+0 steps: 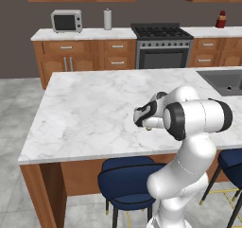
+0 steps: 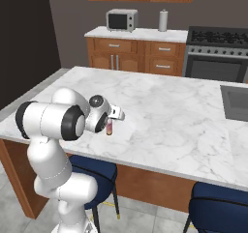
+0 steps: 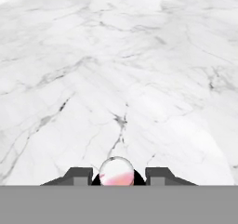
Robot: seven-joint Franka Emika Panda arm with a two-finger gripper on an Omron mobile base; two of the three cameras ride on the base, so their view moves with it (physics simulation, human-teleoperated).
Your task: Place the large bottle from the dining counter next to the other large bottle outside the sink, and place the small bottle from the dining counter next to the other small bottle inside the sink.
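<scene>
My gripper [image 2: 110, 124] hangs over the near left part of the dining counter [image 2: 160, 111], open around the small bottle [image 2: 109, 128], a slim orange-red bottle standing upright on the marble. In the hand view the bottle's pale round top [image 3: 116, 172] sits between the two dark fingertips of the gripper [image 3: 116, 175]. In the left base view my own forearm hides the bottle. The sink [image 1: 221, 80] is a dark basin at the counter's far right end [image 2: 236, 102], with a tiny reddish thing [image 1: 229, 87] inside. The large bottles are out of view.
Blue stools [image 1: 126, 182] stand under the counter's near edge. Across the aisle are wooden cabinets with a microwave [image 1: 66, 21], a paper towel roll [image 1: 108, 19], a stove [image 1: 160, 45] and a red bottle [image 1: 220, 20].
</scene>
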